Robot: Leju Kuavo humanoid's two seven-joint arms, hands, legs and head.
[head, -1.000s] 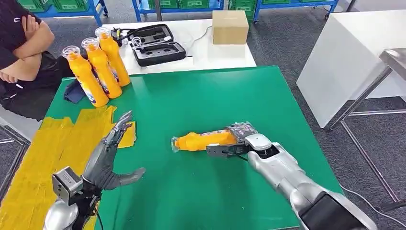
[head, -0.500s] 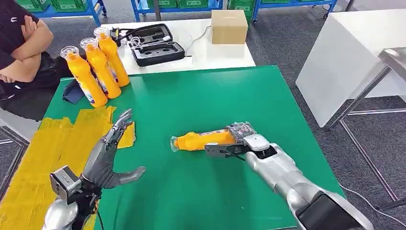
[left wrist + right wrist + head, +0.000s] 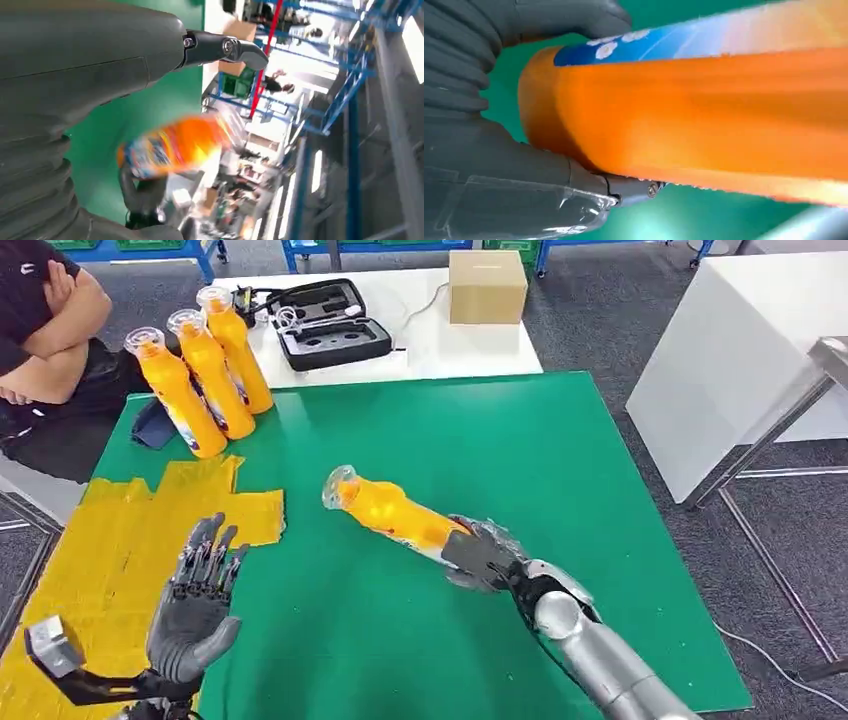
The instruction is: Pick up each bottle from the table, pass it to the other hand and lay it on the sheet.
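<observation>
Bottle [image 3: 392, 512], orange with a clear cap, sat a little below the middle of the head frame, held above the green table [image 3: 560, 440]. Its base end was gripped in the right hand [image 3: 478, 554], and its capped end pointed up and to the left of the frame, toward the left hand [image 3: 195, 602]. It was tilted, with the cap higher in the frame than the base. In the right wrist view the bottle [image 3: 704, 110] ran across the frame as a broad orange band with a blue label strip, and the right hand [image 3: 514, 150] wrapped around its base, thumb on one side and fingers on the other.

That right hand came in from the lower right of the head frame on a silver arm [image 3: 600, 665], fingers closed around the bottle. The left hand stood at the lower left, palm turned up toward the head camera, fingers spread and pointing up the frame, holding nothing. It was well apart from the bottle's cap. In the left wrist view the bottle [image 3: 175, 145] showed blurred beyond the open left hand [image 3: 90, 75].

A yellow sheet [image 3: 110, 540] lay on the table's left side, under and beside the left hand. Three more orange bottles [image 3: 200, 370] stood upright in a row at the upper left, near the table's far corner. A person [image 3: 45, 330] sat at the upper left edge with arms folded.
</observation>
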